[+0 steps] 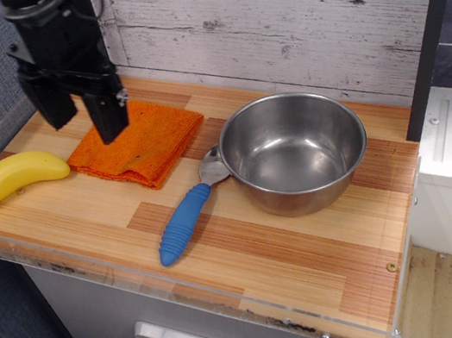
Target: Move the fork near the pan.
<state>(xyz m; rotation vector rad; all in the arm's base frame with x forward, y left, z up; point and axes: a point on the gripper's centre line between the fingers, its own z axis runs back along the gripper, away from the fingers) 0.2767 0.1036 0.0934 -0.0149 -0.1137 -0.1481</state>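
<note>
The fork (185, 222) lies flat on the wooden counter, its blue ribbed handle pointing to the front left and its shiny metal head touching the left side of the pan (295, 151). The pan is a large, deep steel bowl standing upright at the counter's middle right. My gripper (80, 118) hangs high over the back left of the counter, above the orange cloth, well away from the fork. Its two black fingers are apart and hold nothing.
A folded orange cloth (141, 141) lies left of the pan. A yellow banana (9, 180) lies at the far left near the counter's front edge. A plank wall runs along the back. A clear strip edges the counter's front (232, 303).
</note>
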